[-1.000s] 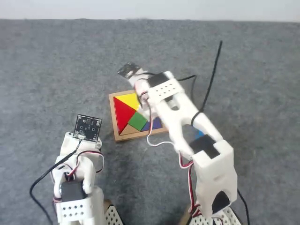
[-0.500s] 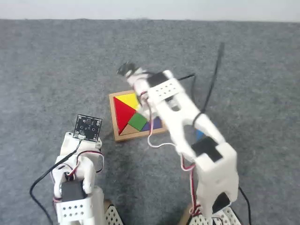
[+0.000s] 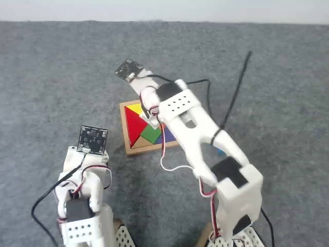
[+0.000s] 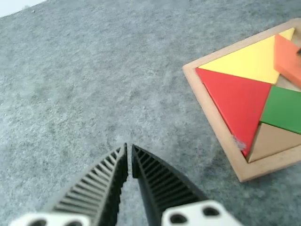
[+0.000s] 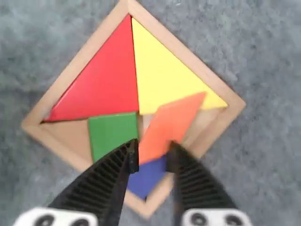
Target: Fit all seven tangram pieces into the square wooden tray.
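The square wooden tray lies mid-table with red and yellow large triangles, a green square, a tan triangle and a blue piece in it. My right gripper hangs over the tray, closing on the near end of the orange parallelogram, which sits askew across the yellow triangle's corner and a bare patch of tray. My left gripper is shut on nothing, over bare carpet beside the tray.
Grey carpet surrounds the tray on all sides. The right arm stretches from the near edge over the tray's right part. The left arm stands at the near left. A black cable trails at the right.
The right arm's wrist has swung left and farther out over the tray. The left arm has hardly moved.
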`<state>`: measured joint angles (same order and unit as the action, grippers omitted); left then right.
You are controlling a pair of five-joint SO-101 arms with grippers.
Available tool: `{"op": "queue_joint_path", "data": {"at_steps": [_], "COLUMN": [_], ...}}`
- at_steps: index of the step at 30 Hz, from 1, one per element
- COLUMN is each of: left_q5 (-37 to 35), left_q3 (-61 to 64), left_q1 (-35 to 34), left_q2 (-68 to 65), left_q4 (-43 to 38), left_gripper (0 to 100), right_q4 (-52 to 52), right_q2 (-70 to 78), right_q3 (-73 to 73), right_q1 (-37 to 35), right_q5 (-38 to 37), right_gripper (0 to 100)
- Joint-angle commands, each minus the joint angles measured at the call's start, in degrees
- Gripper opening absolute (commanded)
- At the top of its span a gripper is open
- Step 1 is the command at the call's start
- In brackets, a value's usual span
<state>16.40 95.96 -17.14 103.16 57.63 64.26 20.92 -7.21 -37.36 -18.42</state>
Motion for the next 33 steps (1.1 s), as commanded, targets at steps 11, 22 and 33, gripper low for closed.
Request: {"op": "queue_joint_path", "data": {"at_steps": [11, 22, 33], "left_q5": [0.0, 0.0, 0.0], "left_q3": [-1.1, -1.0, -1.1], "left_q1": [-0.4, -0.4, -0.4], "left_q2": [1.2, 1.2, 1.2], "left_q4": [-1.4, -1.4, -1.3], "left_gripper": [1, 1, 1], "right_q4": [-8.9, -9.1, -6.6], "right_q2": [4.3, 4.4, 0.9], "right_q3": [-0.5, 1.1, 0.2], "right_q1": [0.0, 8.1, 2.0], "right_q5": [0.6, 0.6, 0.6], "right_gripper": [4.1, 4.1, 4.1]}}
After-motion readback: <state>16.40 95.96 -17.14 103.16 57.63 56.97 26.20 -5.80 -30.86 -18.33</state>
